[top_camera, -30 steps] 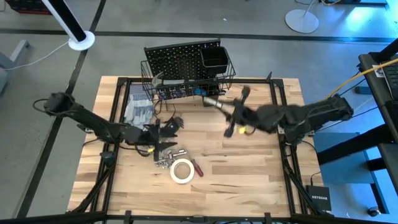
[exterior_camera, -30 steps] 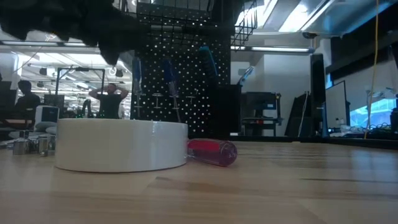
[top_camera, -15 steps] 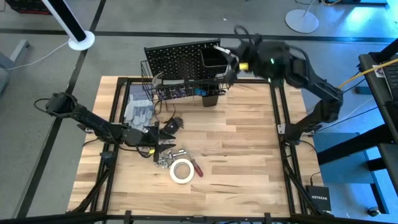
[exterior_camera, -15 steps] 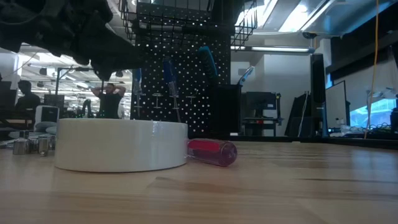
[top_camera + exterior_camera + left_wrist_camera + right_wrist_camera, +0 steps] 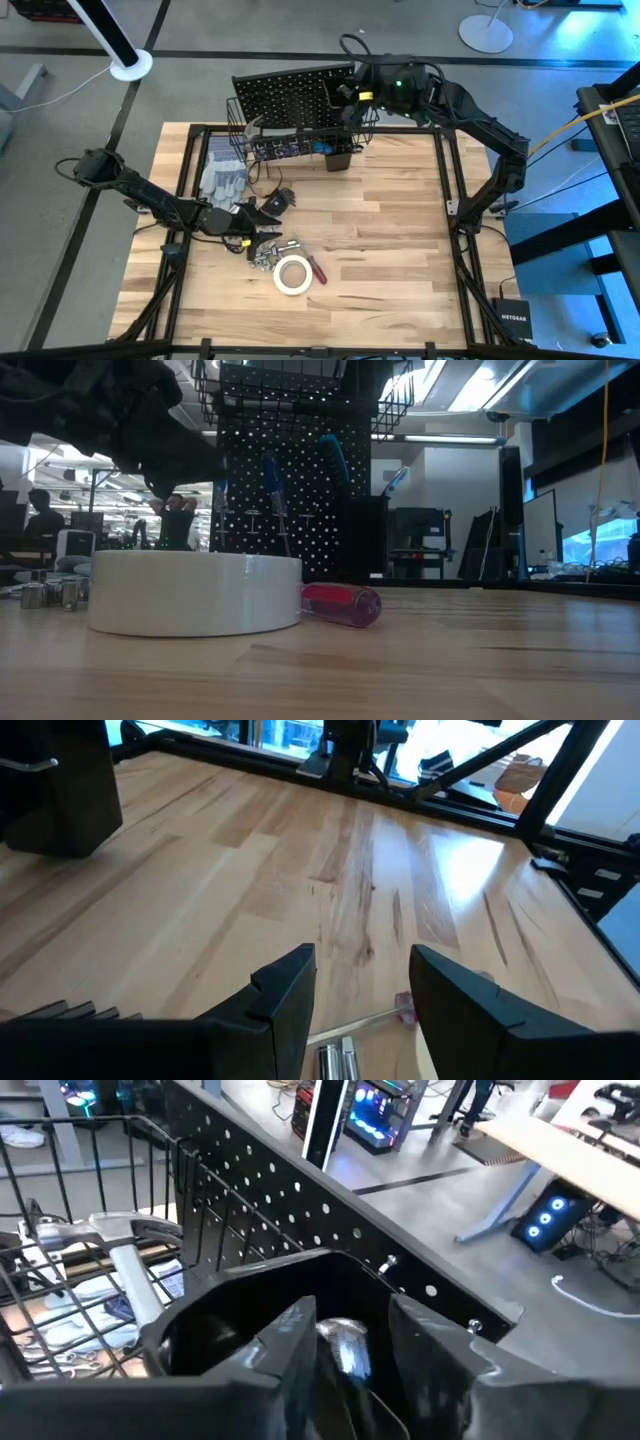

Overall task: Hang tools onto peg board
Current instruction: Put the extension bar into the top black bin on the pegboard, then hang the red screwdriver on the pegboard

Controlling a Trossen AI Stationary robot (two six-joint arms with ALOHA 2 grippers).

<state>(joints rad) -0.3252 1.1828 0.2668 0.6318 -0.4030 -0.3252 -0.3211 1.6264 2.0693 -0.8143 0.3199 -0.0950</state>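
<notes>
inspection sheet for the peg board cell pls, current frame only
Surface: wooden table, mostly bare on the right arm's side.
Job's things: peg board upright at the far edge with wire basket and square cup; tape roll, red-handled screwdriver and small metal pieces on the table.
Clutter: grey gloves near the board.
Grippers: left gripper open, low over the metal pieces; right gripper over the cup, a shiny metal tool between its fingers.
Cables: yellow cable beside the table.
Surroundings: people far behind.
</notes>
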